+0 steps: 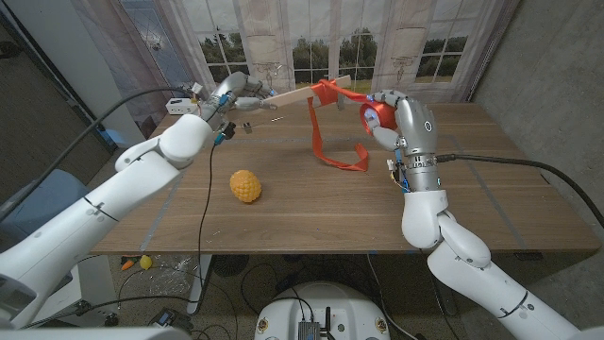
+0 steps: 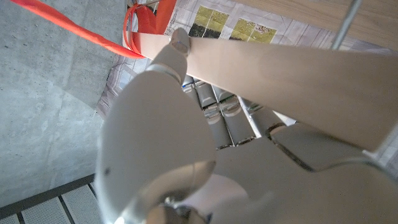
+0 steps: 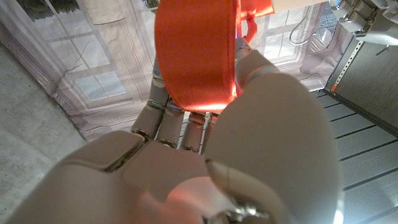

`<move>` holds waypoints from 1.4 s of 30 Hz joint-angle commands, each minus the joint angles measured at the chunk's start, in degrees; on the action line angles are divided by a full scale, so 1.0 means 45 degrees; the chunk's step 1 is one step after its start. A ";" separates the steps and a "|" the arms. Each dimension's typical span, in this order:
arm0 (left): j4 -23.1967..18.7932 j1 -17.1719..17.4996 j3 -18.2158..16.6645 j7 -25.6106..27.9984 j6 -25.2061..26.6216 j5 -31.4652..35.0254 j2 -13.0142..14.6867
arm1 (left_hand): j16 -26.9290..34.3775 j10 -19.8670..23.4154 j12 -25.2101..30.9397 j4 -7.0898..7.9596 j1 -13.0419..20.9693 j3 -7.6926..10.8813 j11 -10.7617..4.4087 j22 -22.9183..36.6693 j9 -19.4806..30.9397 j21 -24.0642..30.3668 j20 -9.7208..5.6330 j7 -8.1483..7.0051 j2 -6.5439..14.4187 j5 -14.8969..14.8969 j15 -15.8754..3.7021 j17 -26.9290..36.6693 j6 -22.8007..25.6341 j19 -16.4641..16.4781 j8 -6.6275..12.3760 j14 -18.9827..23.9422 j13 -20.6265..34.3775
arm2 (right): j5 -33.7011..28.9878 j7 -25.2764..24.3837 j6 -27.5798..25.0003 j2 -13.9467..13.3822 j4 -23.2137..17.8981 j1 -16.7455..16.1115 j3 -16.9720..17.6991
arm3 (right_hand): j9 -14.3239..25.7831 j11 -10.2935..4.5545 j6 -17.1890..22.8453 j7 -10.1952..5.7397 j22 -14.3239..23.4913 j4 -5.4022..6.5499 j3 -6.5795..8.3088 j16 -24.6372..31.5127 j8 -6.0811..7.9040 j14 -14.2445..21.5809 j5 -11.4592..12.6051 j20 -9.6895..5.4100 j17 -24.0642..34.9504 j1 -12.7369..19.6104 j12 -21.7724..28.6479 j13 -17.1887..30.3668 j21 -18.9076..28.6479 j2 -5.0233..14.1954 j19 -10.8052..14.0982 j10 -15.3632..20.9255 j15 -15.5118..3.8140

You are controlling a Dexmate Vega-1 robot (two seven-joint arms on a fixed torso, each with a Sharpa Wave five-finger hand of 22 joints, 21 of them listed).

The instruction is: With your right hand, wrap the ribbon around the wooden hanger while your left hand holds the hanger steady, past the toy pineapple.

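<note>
Both hands busy: left hand (image 1: 238,93) gripping hanger (image 1: 300,95), right hand (image 1: 389,117) clutching ribbon (image 1: 332,132), near table's far edge.

In the head view the left hand (image 1: 238,92) covers the wooden hanger (image 1: 300,94) at its left end, and the hanger's hook is too small to make out. The right hand (image 1: 396,118) hides part of the ribbon (image 1: 338,142) (its loose end cannot be traced).
</note>
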 commanded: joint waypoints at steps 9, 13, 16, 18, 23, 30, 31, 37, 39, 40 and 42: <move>0.0841 0.0608 -0.1105 -0.1155 -0.0315 -0.3328 -0.0436 | -0.0016 0.0078 -0.0044 0.0507 0.0948 0.0645 0.0014 0.0012 0.0027 0.0135 -0.0426 0.0178 0.0976 0.0064 -0.1677 0.0058 0.0165 -0.0112 0.0077 0.1188 0.0017 | 0.0754 0.1548 -0.1798 0.0189 0.0305 0.0093 -0.0416 | 0.0038 0.0378 0.0097 0.0022 0.0044 0.0164 0.0272 0.0077 0.0046 0.1970 0.0079 -0.1806 0.0071 0.2189 -0.0025 0.0034 0.0072 0.2352 -0.0067 0.0522 -0.2841; 0.0886 0.0702 -0.1249 -0.1119 0.0049 -0.3891 -0.0351 | -0.0017 0.0061 -0.0050 0.0501 0.0957 0.0645 -0.0022 0.0015 0.0026 0.0154 -0.0426 0.0170 0.0968 0.0066 -0.1680 0.0085 0.0155 -0.0116 0.0075 0.1175 0.0026 | 0.0988 0.1730 -0.1915 0.0159 0.0512 0.0334 -0.0512 | 0.0039 0.0397 0.0087 0.0021 0.0042 0.0162 0.0275 0.0062 0.0040 0.1960 0.0078 -0.1804 0.0059 0.2188 -0.0035 0.0048 0.0081 0.2347 -0.0072 0.0527 -0.2844; 0.0852 0.0746 -0.1303 -0.0968 0.0439 -0.4166 -0.0238 | -0.0024 0.0076 -0.0051 0.0502 0.0959 0.0645 0.0001 0.0017 0.0039 0.0164 -0.0424 0.0167 0.0965 0.0067 -0.1687 0.0077 0.0165 -0.0119 0.0087 0.1191 0.0018 | 0.1214 0.2052 -0.1942 -0.0004 0.0605 0.0531 -0.0571 | 0.0039 0.0383 0.0083 0.0019 0.0041 0.0163 0.0278 0.0055 0.0037 0.1958 0.0078 -0.1803 0.0053 0.2187 -0.0040 0.0057 0.0085 0.2348 -0.0077 0.0536 -0.2841; 0.0812 0.0740 -0.1294 -0.0813 0.0776 -0.4283 -0.0150 | -0.0032 0.0042 -0.0056 0.0505 0.0957 0.0645 0.0013 0.0017 0.0042 0.0172 -0.0425 0.0168 0.0966 0.0067 -0.1683 0.0059 0.0167 -0.0122 0.0089 0.1210 0.0036 | 0.1372 0.2234 -0.1909 -0.0110 0.0663 0.0653 -0.0611 | 0.0039 0.0389 0.0091 0.0030 0.0039 0.0170 0.0278 0.0054 0.0040 0.1961 0.0077 -0.1803 0.0051 0.2180 -0.0048 0.0065 0.0084 0.2351 -0.0085 0.0525 -0.2832; 0.0674 0.0528 -0.1129 -0.0573 0.1833 -0.4470 0.0207 | -0.0048 0.0091 -0.0054 0.0506 0.0957 0.0643 -0.0008 0.0019 0.0037 0.0192 -0.0425 0.0173 0.0960 0.0069 -0.1678 0.0047 0.0171 -0.0128 0.0089 0.1224 0.0015 | 0.1614 0.2648 -0.1774 -0.0430 0.0761 0.0954 -0.0753 | 0.0039 0.0406 0.0086 0.0028 0.0034 0.0173 0.0290 0.0033 0.0036 0.1934 0.0077 -0.1803 0.0043 0.2175 -0.0062 0.0081 0.0080 0.2351 -0.0106 0.0517 -0.2823; 0.0474 0.0016 -0.0669 -0.0228 0.3357 -0.4436 0.0628 | -0.0081 0.0110 -0.0067 0.0505 0.0961 0.0644 -0.0031 0.0019 0.0033 0.0215 -0.0426 0.0157 0.0954 0.0072 -0.1687 0.0010 0.0165 -0.0138 0.0085 0.1237 -0.0010 | 0.1826 0.3458 -0.1800 -0.0779 0.0821 0.1425 -0.1090 | 0.0040 0.0384 0.0066 0.0010 0.0031 0.0171 0.0302 0.0033 0.0026 0.1928 0.0076 -0.1801 0.0059 0.2170 -0.0089 0.0106 0.0083 0.2346 -0.0129 0.0495 -0.2832; 0.0446 -0.0062 -0.0603 -0.0191 0.3574 -0.4434 0.0682 | -0.0074 0.0109 -0.0070 0.0503 0.0963 0.0643 -0.0023 0.0019 0.0031 0.0218 -0.0428 0.0153 0.0950 0.0072 -0.1694 0.0018 0.0161 -0.0140 0.0082 0.1250 -0.0013 | 0.1837 0.3521 -0.1818 -0.0789 0.0842 0.1480 -0.1145 | 0.0040 0.0382 0.0050 0.0010 0.0030 0.0178 0.0299 0.0040 0.0020 0.1939 0.0075 -0.1801 0.0064 0.2162 -0.0096 0.0110 0.0084 0.2348 -0.0132 0.0482 -0.2823; 0.0502 -0.0652 -0.0218 -0.0248 0.4763 -0.4633 0.0857 | -0.0074 0.0140 -0.0080 0.0494 0.0976 0.0640 0.0008 0.0022 0.0016 0.0245 -0.0434 0.0153 0.0931 0.0075 -0.1702 0.0047 0.0161 -0.0141 0.0076 0.1243 -0.0044 | 0.1899 0.3882 -0.1836 -0.0944 0.0917 0.1753 -0.1403 | 0.0041 0.0363 0.0045 0.0021 0.0029 0.0176 0.0310 0.0030 0.0017 0.1929 0.0074 -0.1801 0.0064 0.2162 -0.0110 0.0122 0.0088 0.2348 -0.0147 0.0496 -0.2829; 0.0558 -0.0856 -0.0096 -0.0357 0.5104 -0.4748 0.0905 | -0.0078 0.0140 -0.0077 0.0497 0.0974 0.0637 -0.0039 0.0023 0.0022 0.0256 -0.0434 0.0150 0.0928 0.0076 -0.1704 0.0034 0.0165 -0.0141 0.0081 0.1269 -0.0038 | 0.1817 0.3939 -0.1988 -0.0925 0.0934 0.1833 -0.1506 | 0.0041 0.0370 0.0038 0.0017 0.0029 0.0179 0.0310 0.0038 0.0014 0.1941 0.0073 -0.1800 0.0072 0.2158 -0.0115 0.0121 0.0091 0.2348 -0.0151 0.0506 -0.2830; 0.0579 -0.0964 -0.0045 -0.0388 0.5333 -0.4838 0.0910 | -0.0086 0.0143 -0.0076 0.0496 0.0975 0.0637 -0.0046 0.0023 0.0019 0.0259 -0.0434 0.0154 0.0925 0.0076 -0.1701 0.0027 0.0158 -0.0142 0.0077 0.1266 -0.0038 | 0.1773 0.4015 -0.2031 -0.0966 0.0936 0.1884 -0.1561 | 0.0041 0.0361 0.0037 0.0016 0.0029 0.0170 0.0314 0.0031 0.0014 0.1932 0.0073 -0.1800 0.0069 0.2165 -0.0123 0.0119 0.0091 0.2343 -0.0153 0.0501 -0.2840; 0.0652 -0.1198 0.0101 -0.0456 0.5725 -0.4940 0.0930 | -0.0088 0.0124 -0.0078 0.0497 0.0977 0.0635 -0.0007 0.0023 0.0016 0.0269 -0.0433 0.0140 0.0921 0.0078 -0.1710 0.0031 0.0169 -0.0145 0.0080 0.1269 -0.0026 | 0.1776 0.4158 -0.2198 -0.0944 0.0918 0.1957 -0.1636 | 0.0041 0.0385 0.0032 -0.0012 0.0029 0.0173 0.0314 0.0025 0.0011 0.1933 0.0070 -0.1798 0.0061 0.2160 -0.0141 0.0111 0.0097 0.2344 -0.0157 0.0502 -0.2839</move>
